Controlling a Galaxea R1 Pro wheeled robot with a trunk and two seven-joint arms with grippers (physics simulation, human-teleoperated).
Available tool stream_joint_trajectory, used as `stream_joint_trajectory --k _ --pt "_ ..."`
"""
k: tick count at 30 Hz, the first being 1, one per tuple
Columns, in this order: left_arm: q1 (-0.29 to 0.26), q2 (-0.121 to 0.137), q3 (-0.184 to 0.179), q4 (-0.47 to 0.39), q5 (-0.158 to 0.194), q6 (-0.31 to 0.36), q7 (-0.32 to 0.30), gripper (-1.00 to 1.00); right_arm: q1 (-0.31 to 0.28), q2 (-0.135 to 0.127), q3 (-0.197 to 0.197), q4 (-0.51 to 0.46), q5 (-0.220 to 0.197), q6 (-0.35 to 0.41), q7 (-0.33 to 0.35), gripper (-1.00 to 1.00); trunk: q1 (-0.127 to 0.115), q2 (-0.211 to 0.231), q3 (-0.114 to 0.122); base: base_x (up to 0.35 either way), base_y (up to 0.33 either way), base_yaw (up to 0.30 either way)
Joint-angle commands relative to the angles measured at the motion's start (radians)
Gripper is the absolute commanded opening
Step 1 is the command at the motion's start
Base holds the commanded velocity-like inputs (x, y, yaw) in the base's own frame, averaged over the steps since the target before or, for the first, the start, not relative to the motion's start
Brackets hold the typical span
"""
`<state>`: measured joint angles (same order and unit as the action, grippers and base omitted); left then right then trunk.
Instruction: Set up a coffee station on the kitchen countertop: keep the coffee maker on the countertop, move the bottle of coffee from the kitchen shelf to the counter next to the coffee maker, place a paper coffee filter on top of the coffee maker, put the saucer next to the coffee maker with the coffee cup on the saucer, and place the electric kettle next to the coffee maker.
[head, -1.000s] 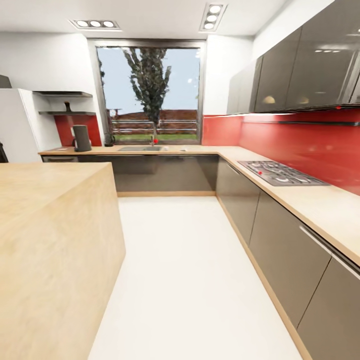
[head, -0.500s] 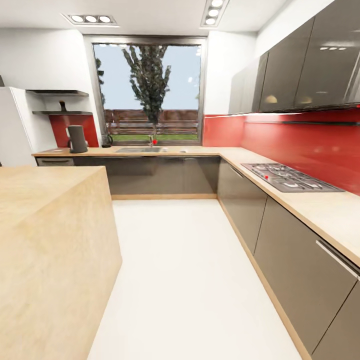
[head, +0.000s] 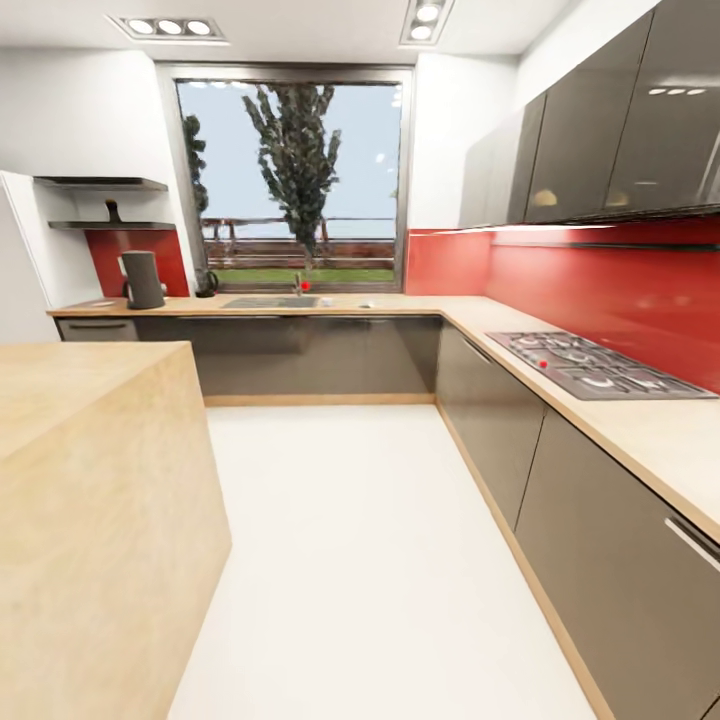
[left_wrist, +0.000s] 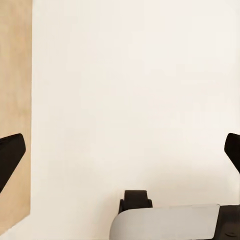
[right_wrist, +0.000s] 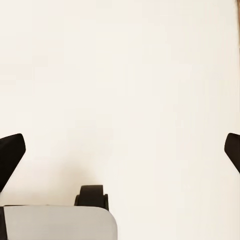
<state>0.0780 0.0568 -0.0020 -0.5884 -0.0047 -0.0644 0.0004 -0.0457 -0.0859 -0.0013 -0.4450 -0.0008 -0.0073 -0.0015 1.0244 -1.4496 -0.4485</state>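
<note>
With both the left gripper (left_wrist: 120, 150) and right gripper (right_wrist: 120, 150) spread empty, the tall dark grey coffee maker (head: 142, 279) stands near the light-brown wooden countertop's (head: 400, 303) left end, probably heavy, best left alone.

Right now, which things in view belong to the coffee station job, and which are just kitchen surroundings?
Job items:
coffee maker
electric kettle
kitchen countertop
kitchen shelf, with a small dark bottle, likely the coffee

Just surroundings:
wooden island
hob
sink
window
</note>
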Motion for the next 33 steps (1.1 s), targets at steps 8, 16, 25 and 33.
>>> stream_joint_trajectory --k 8,16,25,33 --pt "0.000 0.002 0.002 -0.028 -0.001 -0.016 0.000 1.00 0.000 0.001 -0.004 -0.002 -0.009 -0.132 0.001 1.00 0.001 0.000 -0.001 0.326 -0.017 0.000" --pt "0.000 0.003 0.004 -0.020 0.000 -0.064 0.001 1.00 0.000 0.001 -0.003 0.001 -0.008 -0.156 -0.001 1.00 0.001 0.000 -0.001 0.324 -0.087 0.000" --pt "0.000 0.003 0.004 -0.020 0.003 -0.067 0.001 1.00 0.001 0.000 -0.003 0.005 -0.006 -0.161 0.000 1.00 0.001 0.000 -0.001 0.323 -0.081 0.000" --pt "0.000 0.003 0.004 -0.019 0.003 -0.068 0.001 1.00 0.001 0.000 0.000 0.070 -0.001 -0.213 0.000 1.00 0.001 0.000 -0.001 0.323 -0.025 0.000"
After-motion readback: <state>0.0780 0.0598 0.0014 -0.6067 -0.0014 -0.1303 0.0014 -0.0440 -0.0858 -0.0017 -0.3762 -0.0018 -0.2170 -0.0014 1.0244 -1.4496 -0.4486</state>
